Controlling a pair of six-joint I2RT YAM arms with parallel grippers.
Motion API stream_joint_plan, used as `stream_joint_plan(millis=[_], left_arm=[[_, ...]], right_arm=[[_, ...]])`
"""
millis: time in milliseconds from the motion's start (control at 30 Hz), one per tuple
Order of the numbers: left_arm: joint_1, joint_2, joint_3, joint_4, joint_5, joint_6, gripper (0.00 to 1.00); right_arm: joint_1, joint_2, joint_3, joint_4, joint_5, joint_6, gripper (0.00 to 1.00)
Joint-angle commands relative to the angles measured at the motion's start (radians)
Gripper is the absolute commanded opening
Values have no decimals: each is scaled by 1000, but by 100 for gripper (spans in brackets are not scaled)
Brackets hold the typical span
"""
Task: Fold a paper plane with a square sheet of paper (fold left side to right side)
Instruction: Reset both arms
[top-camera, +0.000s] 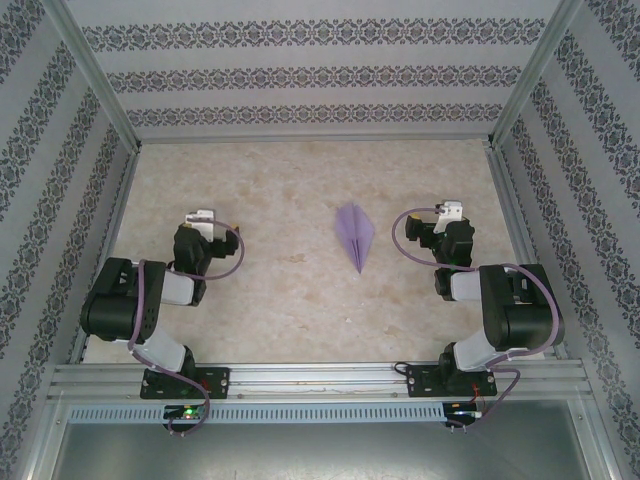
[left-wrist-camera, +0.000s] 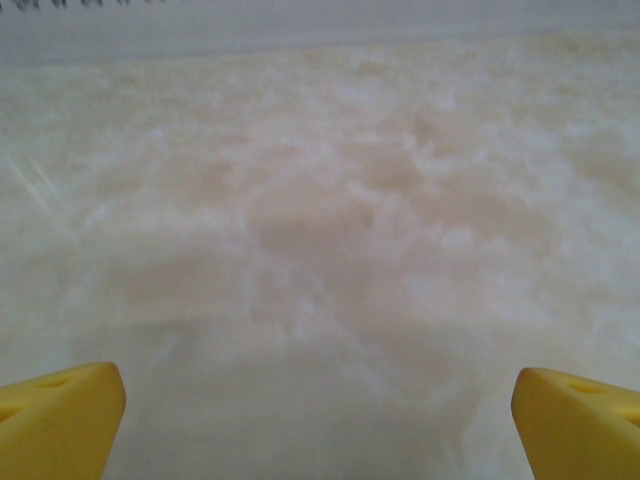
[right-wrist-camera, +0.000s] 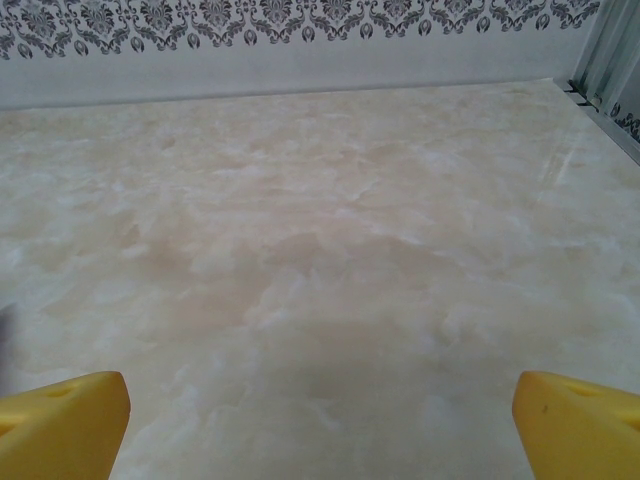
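Near the middle of the table (top-camera: 280, 180), the paper plane (top-camera: 355, 233) lies as a narrow lavender dart, its nose pointing toward six o'clock. At its nine o'clock, well apart, the left gripper (top-camera: 204, 217) stands with jaws spread wide and nothing between them. At three o'clock, somewhat nearer, the right gripper (top-camera: 449, 211) is likewise wide and empty. Folding looks finished, so the step in hand seems to be the closing rest. Any next move would call only for holding both arms clear of the paper.
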Motion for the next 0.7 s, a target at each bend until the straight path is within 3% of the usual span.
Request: stream_joint_plan(millis=[0, 667], left_arm=[[35, -10, 27, -42, 18, -22, 99], [34, -8, 22, -31, 7, -21, 99]], right_arm=[[6, -8, 10, 10, 10, -22, 98], [10, -6, 13, 6, 17, -28, 98]])
